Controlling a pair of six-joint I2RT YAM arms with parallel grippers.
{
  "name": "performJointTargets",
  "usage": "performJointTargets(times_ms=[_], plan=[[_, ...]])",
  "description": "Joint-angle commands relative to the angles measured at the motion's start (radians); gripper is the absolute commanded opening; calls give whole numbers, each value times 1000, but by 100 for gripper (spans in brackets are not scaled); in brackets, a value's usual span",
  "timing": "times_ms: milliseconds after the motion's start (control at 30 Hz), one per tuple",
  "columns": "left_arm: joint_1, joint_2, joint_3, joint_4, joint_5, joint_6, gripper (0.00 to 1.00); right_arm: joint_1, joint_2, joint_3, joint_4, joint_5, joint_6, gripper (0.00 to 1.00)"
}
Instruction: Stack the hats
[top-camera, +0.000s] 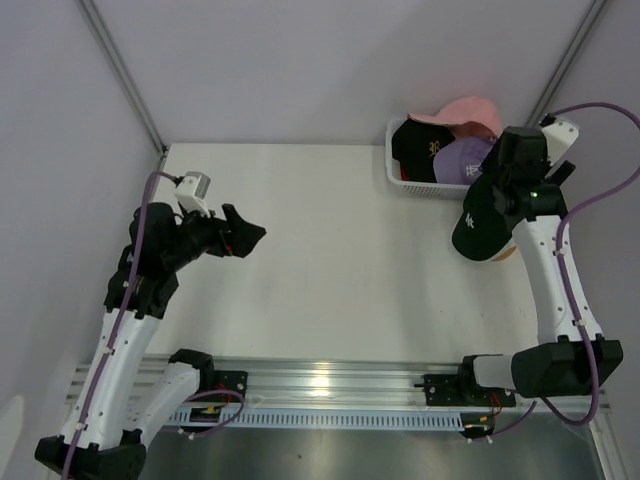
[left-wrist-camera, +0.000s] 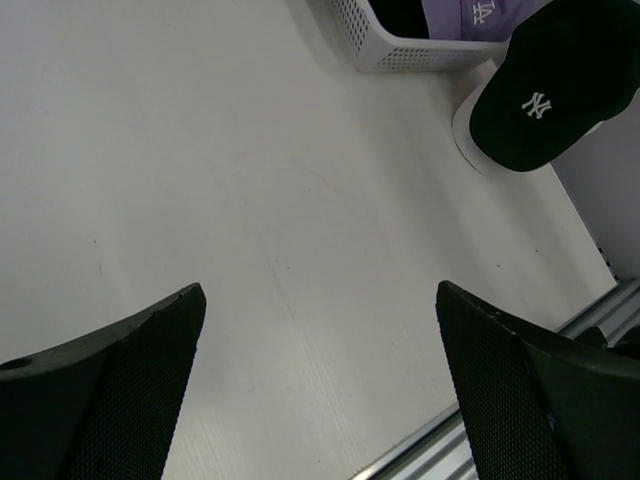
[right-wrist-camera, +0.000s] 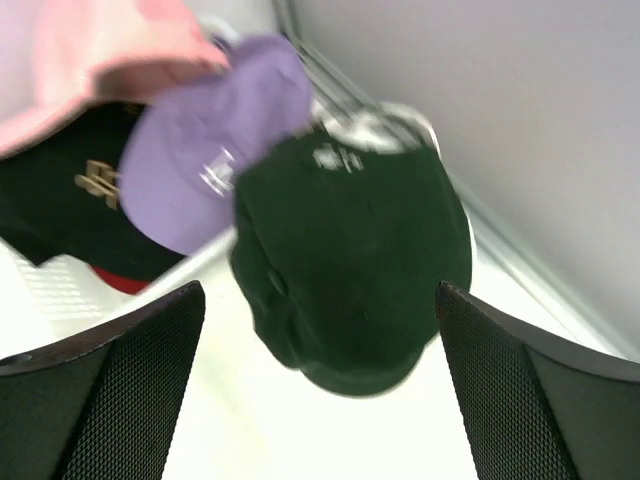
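A dark green cap (top-camera: 478, 225) with a white logo rests on a pale round stand (left-wrist-camera: 463, 135) at the table's right edge. My right gripper (top-camera: 492, 190) hangs just above it, open. In the right wrist view its fingers (right-wrist-camera: 120, 390) stand wide apart on either side of the cap (right-wrist-camera: 350, 270), not touching it. More hats lie in the basket: a pink cap (top-camera: 465, 112), a lavender cap (top-camera: 462, 158) and a black cap (top-camera: 415, 145), with a bit of red (right-wrist-camera: 125, 282) under them. My left gripper (top-camera: 245, 235) is open over bare table at the left, far from the hats.
The white mesh basket (top-camera: 400, 178) stands at the back right corner, just behind the stand. Grey walls close in the table at the back and both sides. An aluminium rail (top-camera: 330, 385) runs along the near edge between the arm bases.
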Motion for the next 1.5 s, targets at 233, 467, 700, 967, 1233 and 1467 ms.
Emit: performJointTargets(times_ms=[233, 467, 700, 967, 1233, 1467], plan=[[-318, 144, 31, 256, -135, -294, 100, -411, 55, 40, 185, -533, -86, 92], [-528, 472, 83, 570, -221, -411, 99, -499, 143, -80, 323, -626, -69, 84], [-624, 826, 186, 923, -213, -578, 98, -528, 126, -201, 525, -685, -47, 79], [-667, 1025, 332, 994, -232, -600, 95, -547, 215, -241, 575, -666, -61, 77], [-692, 1216, 766, 807, -364, -433, 96, -512, 240, -416, 665, -623, -27, 71], [-696, 1494, 1115, 784, -374, -406, 97, -472, 174, -562, 754, -585, 10, 68]])
